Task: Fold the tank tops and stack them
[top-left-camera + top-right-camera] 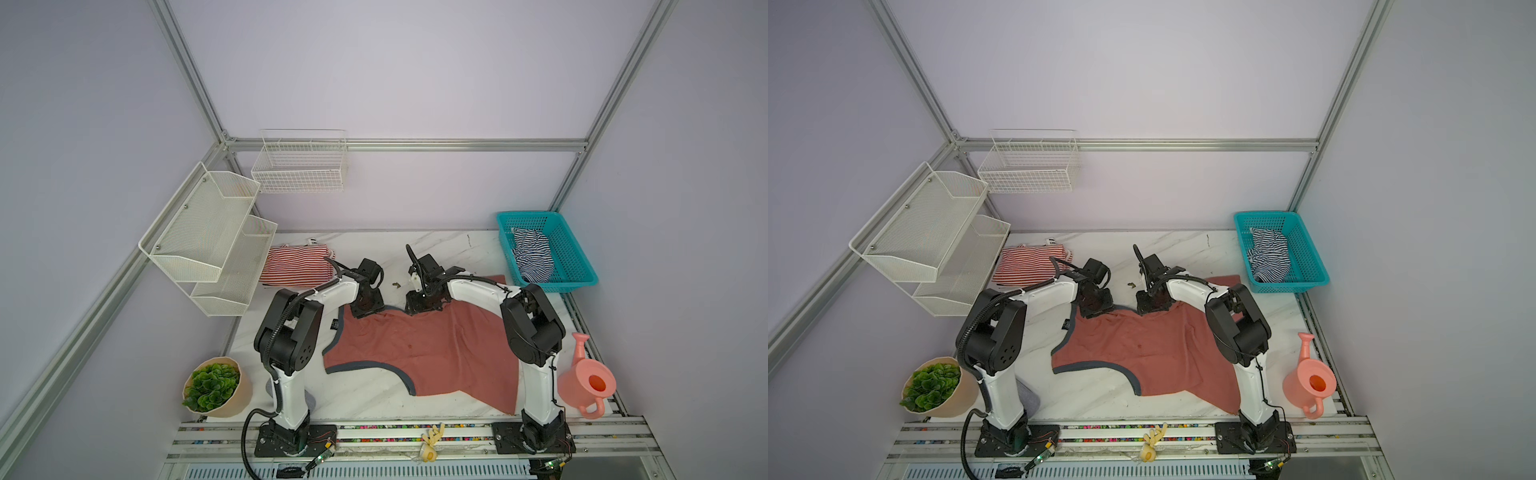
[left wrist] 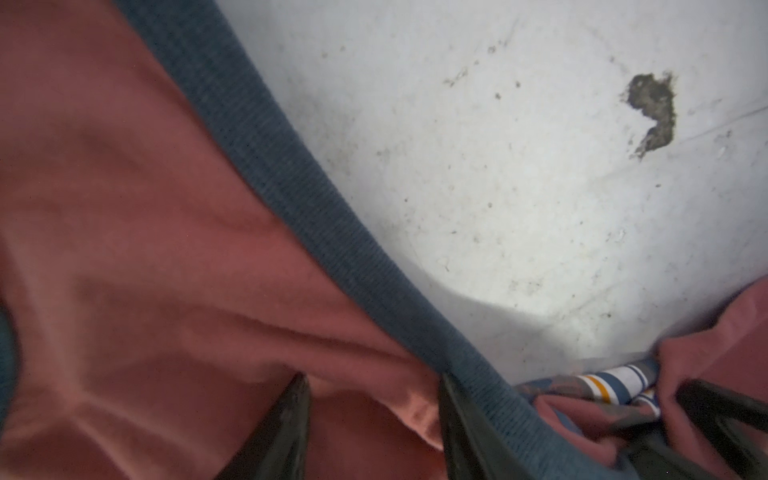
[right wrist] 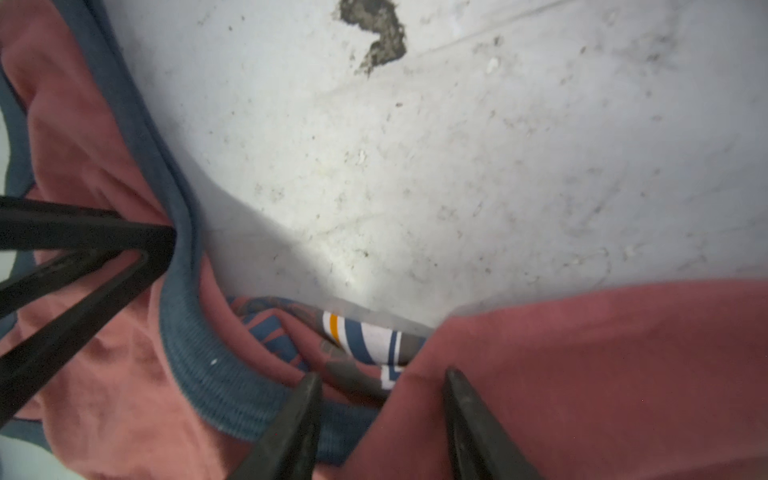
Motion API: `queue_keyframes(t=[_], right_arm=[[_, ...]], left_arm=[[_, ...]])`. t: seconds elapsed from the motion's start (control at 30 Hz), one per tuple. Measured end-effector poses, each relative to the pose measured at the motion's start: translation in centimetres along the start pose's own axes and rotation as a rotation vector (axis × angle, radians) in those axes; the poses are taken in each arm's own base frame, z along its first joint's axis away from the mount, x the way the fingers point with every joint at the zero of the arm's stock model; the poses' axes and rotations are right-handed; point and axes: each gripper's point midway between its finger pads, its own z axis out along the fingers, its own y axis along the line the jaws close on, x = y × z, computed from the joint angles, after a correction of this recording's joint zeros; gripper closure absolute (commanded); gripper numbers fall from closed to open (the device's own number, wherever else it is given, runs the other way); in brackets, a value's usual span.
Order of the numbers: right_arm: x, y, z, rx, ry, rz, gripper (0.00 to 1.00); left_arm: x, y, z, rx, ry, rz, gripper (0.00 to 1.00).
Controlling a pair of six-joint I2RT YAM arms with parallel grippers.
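On the white marbled surface (image 1: 374, 399), take the salmon-red tank top (image 1: 415, 349) as your landmark: it lies spread and wrinkled in the middle, between the two arms.

Well to its left, off the near corner, you see a potted plant (image 1: 212, 386). Behind its left corner, apart from it, the red-and-white striped tank top (image 1: 295, 266) lies as a flat rectangle.

Your left claw (image 2: 372, 386) is down on the left part of the salmon top's far edge. Its fingers stand about halfway apart, with a fold of salmon cloth in the gap, and the ribbed trim (image 2: 324, 232) runs across one finger. You cannot tell whether the cloth is pinched.

Just beyond that far edge, between the claws, a dark stain (image 1: 395, 285) marks the bare surface.

Your right claw (image 3: 380, 378) sits on the same edge, close to the right of the other. It is also half spread, straddling salmon cloth beside a crumpled badge print (image 3: 365, 336) striped white, blue and orange.

Behind the salmon top's right corner, the navy-and-white striped tank top (image 1: 532, 253) lies bunched in a teal basket (image 1: 575, 249). To the salmon top's right, near the front, a pink watering can (image 1: 586, 378) stands upright.
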Motion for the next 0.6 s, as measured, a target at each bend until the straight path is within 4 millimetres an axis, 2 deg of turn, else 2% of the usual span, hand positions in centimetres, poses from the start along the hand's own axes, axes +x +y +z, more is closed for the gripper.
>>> queue_keyframes(t=[0.3, 0.47, 0.6], right_arm=[[0.6, 1.8, -1.4, -0.024, 0.002, -0.06, 0.49], [1.5, 1.9, -1.1, -0.025, 0.029, -0.075, 0.51], [2.4, 1.9, -0.5, -0.019, 0.06, -0.087, 0.58]], left_arm=[[0.0, 0.0, 0.0, 0.005, -0.006, 0.0, 0.49], [0.0, 0.0, 0.0, 0.006, -0.007, 0.0, 0.49], [0.1, 0.1, 0.0, 0.008, -0.009, 0.0, 0.49]])
